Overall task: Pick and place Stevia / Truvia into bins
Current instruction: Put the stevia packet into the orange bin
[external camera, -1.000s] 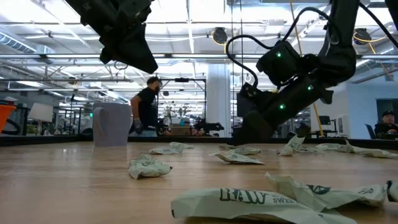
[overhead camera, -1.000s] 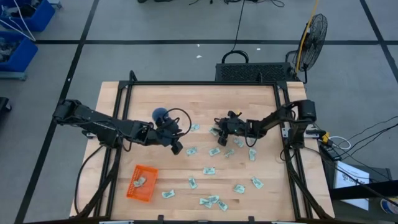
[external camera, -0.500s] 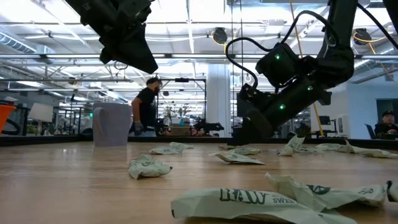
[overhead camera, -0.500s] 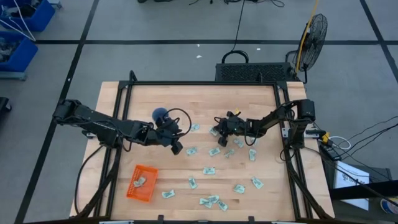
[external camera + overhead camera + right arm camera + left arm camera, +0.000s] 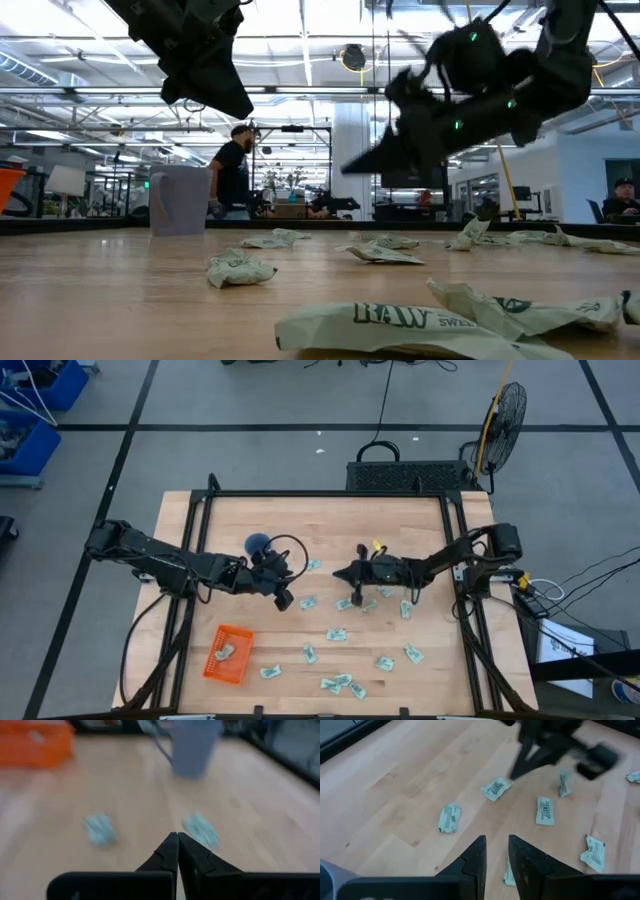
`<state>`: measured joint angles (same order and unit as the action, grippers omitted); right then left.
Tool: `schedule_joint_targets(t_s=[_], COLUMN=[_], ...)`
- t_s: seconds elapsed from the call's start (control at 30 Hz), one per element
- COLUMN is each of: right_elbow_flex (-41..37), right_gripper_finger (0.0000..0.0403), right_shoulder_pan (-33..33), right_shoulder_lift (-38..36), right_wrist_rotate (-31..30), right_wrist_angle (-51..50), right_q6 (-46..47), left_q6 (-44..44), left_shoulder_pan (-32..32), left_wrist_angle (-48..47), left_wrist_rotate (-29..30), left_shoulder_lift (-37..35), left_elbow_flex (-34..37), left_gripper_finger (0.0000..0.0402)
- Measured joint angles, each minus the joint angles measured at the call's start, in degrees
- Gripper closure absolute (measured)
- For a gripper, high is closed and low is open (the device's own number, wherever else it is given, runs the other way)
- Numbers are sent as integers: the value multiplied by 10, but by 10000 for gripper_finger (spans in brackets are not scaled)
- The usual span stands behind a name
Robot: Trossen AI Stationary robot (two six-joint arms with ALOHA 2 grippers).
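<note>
Several pale green and white Stevia sachets [image 5: 338, 634] lie flat and scattered over the wooden table. The orange bin [image 5: 226, 655] stands near the front left with one sachet [image 5: 226, 651] in it. My right gripper [image 5: 339, 572] is shut with nothing in it and is raised above the table's middle, pointing toward the left edge. A sachet [image 5: 495, 787] lies on the wood just below its tip. My left gripper [image 5: 283, 599] hangs above the table beside the blue cup [image 5: 258, 544]. Its fingers [image 5: 479, 851] stand a narrow gap apart with nothing between them.
The blue cup [image 5: 180, 200] stands upright at the back left of the middle, a cable looping beside it. A black metal frame [image 5: 320, 495] runs along the table's edges. Bare wood lies between the bin and the nearest sachets [image 5: 309, 653].
My right gripper has shut its fingers, risen off the table and tipped up from pointing down to nearly level, its tip swinging a little toward the left edge. No sachet has come up with it.
</note>
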<state>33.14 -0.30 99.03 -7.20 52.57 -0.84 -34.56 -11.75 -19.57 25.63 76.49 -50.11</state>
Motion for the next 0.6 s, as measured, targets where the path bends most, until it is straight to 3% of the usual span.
schedule_joint_targets(t_s=[0.27, 0.37, 0.47, 0.6], right_elbow_flex=[21, 21, 20, 20], right_gripper_finger=[402, 399, 379, 328], right_shoulder_pan=[46, 38, 14, -9], right_shoulder_lift=[-19, -19, -19, -19], right_wrist_rotate=[-4, -39, -62, -15], right_wrist_angle=[2, -42, -113, -173], right_q6=[-59, -62, -37, -13], left_q6=[-26, -34, -33, -32], left_shoulder_pan=[-1, -6, -13, -20], left_wrist_angle=[8, 9, 21, 20], left_wrist_rotate=[-16, -25, -30, -31], left_shoulder_lift=[4, 8, 7, 7], left_elbow_flex=[0, 0, -1, 0], left_gripper_finger=[316, 316, 316, 316])
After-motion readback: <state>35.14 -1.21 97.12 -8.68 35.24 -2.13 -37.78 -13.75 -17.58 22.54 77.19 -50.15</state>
